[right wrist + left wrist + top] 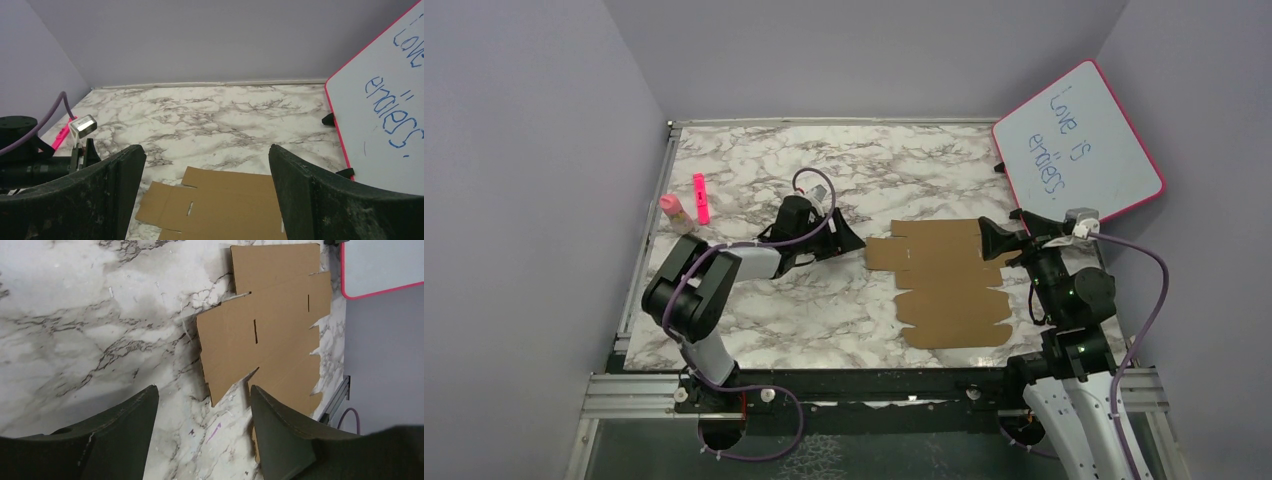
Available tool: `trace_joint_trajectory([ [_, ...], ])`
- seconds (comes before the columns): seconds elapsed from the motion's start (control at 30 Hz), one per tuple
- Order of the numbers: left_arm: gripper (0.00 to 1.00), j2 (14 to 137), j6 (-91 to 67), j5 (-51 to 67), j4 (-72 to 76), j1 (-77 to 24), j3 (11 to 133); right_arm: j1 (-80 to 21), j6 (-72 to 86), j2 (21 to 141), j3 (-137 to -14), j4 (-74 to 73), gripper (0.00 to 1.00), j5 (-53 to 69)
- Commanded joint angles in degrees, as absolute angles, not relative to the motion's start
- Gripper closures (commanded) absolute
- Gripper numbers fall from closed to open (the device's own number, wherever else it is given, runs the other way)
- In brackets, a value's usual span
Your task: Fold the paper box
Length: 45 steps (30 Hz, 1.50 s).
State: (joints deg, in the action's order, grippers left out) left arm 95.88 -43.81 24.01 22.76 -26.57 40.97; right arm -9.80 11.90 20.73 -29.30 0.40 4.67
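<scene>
On the counter (824, 310), right of centre, the paper box (949, 285) lies flat and unfolded. Left fingers (120, 440) and right fingers (310, 200) flank its far end, both spread wide and empty, apparently positioned to lift opposite flaps.

Paper box (949, 285): matt brown cardboard, smooth, unprinted, with crisp creases. The table (874, 170) under it shows white-and-grey marble patterning with a soft sheen. Far right, the whiteboard (1079, 140) looks glossy, its frame pink plastic. The left gripper (202, 392) is matt black plastic, faintly scuffed.
</scene>
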Motion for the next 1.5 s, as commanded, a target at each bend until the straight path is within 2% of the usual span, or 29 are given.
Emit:
trace_joint_trajectory([
  [0.0,0.35,100.8,-45.8,27.9,26.2,-27.7,45.2,-10.2,10.7,21.4,-30.9,2.0,0.00,6.4],
  [0.4,0.62,109.9,-48.0,29.9,27.1,-30.3,49.8,-10.3,10.1,21.6,-31.5,1.8,0.00,6.5],
  [0.77,0.99,107.2,-46.7,29.6,27.0,-29.2,48.0,-10.2,10.5,22.2,-32.6,1.8,0.00,10.6],
  [0.93,1.00,102.4,-43.8,30.5,22.2,-26.0,46.6,-10.2,10.8,22.9,-33.3,1.1,0.00,13.0],
  [1.1,1.00,97.4,-31.7,26.9,3.7,-23.2,50.5,-10.3,11.6,24.8,-33.3,1.6,0.00,15.3],
  [1.47,1.00,92.2,-23.2,27.2,-8.1,-14.9,49.5,-10.2,15.4,37.3,-34.1,4.8,0.00,24.0],
])
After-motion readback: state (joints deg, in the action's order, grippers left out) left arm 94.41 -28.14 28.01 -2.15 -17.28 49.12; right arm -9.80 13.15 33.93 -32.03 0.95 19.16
